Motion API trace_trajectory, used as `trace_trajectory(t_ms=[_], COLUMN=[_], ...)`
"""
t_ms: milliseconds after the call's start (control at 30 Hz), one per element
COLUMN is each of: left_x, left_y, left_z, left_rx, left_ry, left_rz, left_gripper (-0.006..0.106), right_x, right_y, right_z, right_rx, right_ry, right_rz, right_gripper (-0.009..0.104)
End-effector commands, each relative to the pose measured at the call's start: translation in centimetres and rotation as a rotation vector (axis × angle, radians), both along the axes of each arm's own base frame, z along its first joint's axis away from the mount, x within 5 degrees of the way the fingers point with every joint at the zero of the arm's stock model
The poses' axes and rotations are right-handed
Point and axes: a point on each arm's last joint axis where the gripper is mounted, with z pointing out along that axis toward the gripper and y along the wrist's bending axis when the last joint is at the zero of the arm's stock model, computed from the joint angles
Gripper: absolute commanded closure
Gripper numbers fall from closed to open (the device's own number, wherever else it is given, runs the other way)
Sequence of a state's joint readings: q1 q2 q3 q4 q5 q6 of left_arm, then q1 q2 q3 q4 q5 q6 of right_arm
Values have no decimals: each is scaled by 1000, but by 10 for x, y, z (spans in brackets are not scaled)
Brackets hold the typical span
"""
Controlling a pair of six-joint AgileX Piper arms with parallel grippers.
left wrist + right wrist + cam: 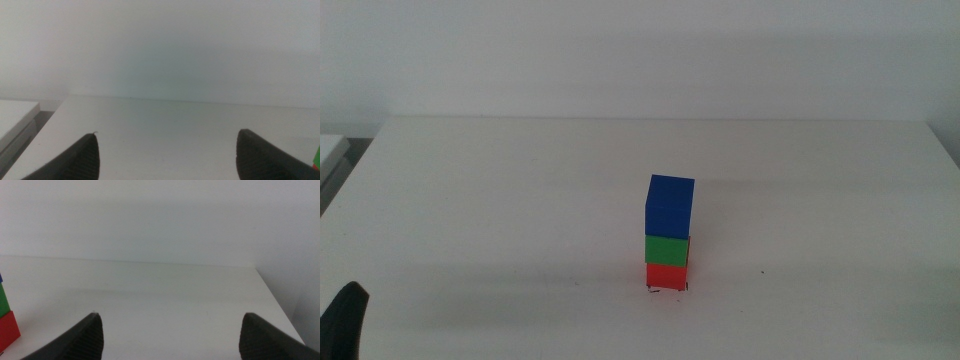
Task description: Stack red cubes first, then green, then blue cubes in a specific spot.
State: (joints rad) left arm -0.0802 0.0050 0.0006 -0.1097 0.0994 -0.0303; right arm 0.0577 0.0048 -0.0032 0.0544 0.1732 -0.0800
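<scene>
The blue cube (670,205) tops the green cube (667,249), which sits on the red cube (666,275) at the marked spot (668,290), toward the counter's (500,180) near edge, about midway along it. The left pincer (167,155) waits released by the near left corner, well apart from the stack. The right pincer (170,335) waits released too, stack beside it. Judged complete; neither need reach.
</scene>
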Motion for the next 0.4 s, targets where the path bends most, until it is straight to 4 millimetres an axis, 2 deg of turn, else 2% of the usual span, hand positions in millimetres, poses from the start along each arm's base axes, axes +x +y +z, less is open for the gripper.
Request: trace_trajectory(t_ms=[0, 367], left_x=[0, 0], left_y=[0, 0], left_z=[2, 2], left_rx=[-13, 33], left_ry=[-19, -22], left_rz=[0, 4], left_gripper=[7, 7], right_x=[0, 0], right_y=[-1, -1], right_z=[0, 0], right_rx=[-5, -5], right_ry=[-16, -16], right_rz=[-10, -10], right_gripper=[3, 3])
